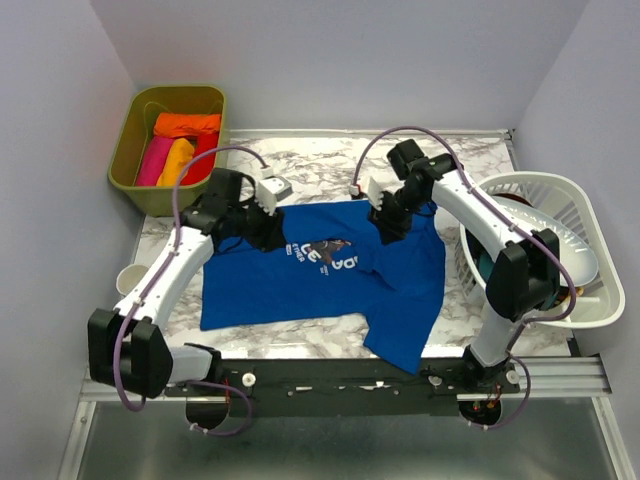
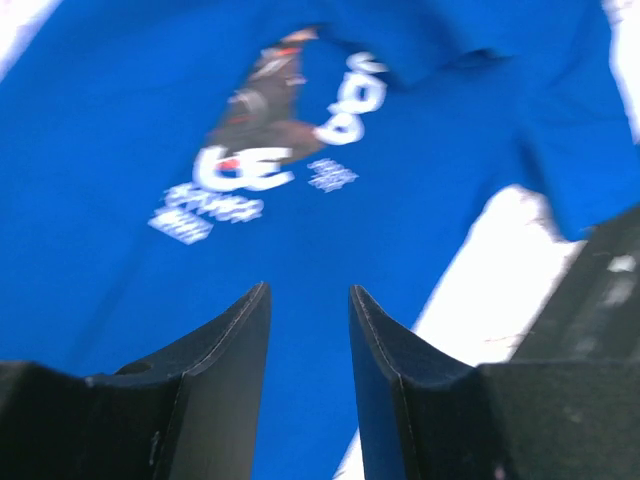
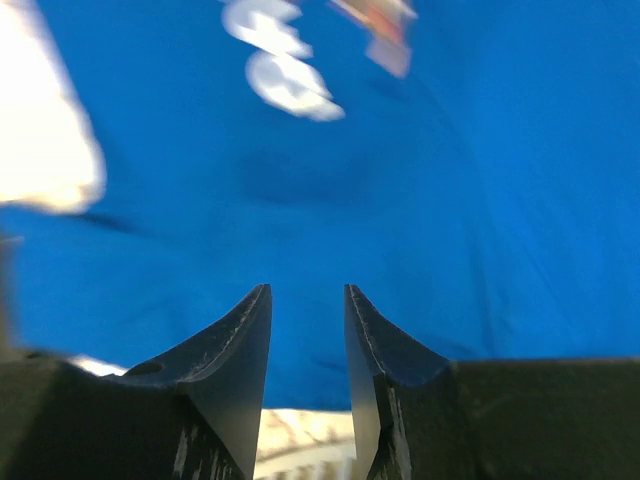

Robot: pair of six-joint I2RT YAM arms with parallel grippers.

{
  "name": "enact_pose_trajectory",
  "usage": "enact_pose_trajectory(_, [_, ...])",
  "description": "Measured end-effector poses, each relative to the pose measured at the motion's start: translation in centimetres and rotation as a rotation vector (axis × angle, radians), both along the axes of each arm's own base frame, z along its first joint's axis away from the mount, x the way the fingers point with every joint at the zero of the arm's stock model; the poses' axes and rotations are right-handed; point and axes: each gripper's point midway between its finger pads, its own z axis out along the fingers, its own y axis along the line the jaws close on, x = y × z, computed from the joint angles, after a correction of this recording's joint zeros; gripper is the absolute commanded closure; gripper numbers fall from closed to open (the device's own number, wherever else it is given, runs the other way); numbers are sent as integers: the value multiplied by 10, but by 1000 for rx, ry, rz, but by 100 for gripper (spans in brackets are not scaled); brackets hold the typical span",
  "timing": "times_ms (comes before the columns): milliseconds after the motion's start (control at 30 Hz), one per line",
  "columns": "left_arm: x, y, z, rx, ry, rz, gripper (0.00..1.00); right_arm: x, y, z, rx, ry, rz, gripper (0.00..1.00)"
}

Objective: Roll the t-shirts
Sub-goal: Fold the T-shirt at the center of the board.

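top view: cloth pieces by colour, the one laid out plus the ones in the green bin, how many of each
blue t-shirt: 1
orange roll: 1
pink roll: 1
yellow roll: 1
red roll: 1
total: 5, the four rolls in the olive-green bin

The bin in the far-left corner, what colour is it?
Olive-green bin, seen best from the top camera.

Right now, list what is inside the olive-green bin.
The olive-green bin holds rolled cloth: an orange bundle at the back, a pink bundle, a yellow bundle and a red bundle side by side. Anything beneath them is covered.
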Motion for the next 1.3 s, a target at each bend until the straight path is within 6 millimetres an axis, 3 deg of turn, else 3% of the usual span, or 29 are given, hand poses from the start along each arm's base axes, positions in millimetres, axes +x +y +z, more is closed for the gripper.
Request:
enact_pose_trajectory(100, [-8, -33, -13, -66, 117, -37, 47, 37, -33, -31, -97, -41, -124, 57])
enact_pose_trajectory(133, [-6, -41, -18, -89, 158, -24, 40, 51, -45, -41, -132, -59, -166, 57])
enact_pose_trajectory(267, [7, -66, -42, -164, 327, 47, 39, 93, -75, -63, -254, -170, -256, 59])
enact_pose_trajectory(433, [11, -110, -71, -176, 476, 49, 42, 145, -83, -65, -342, -325, -292, 62])
enact_pose_trajectory(633, [4, -154, -83, -158, 535, 9, 45, 187, -96, -77, -438, -414, -308, 66])
enact_pose_trajectory(833, [2, -161, -102, -134, 591, 43, 45, 209, -128, -88, -517, -427, -357, 68])
enact_pose_trajectory(1033, [2, -172, -124, -111, 645, 53, 45, 213, -155, -87, -561, -432, -393, 68])
enact_pose_trajectory(1300, [-9, -191, -133, -90, 655, 9, 45, 225, -169, -108, -610, -423, -415, 68])
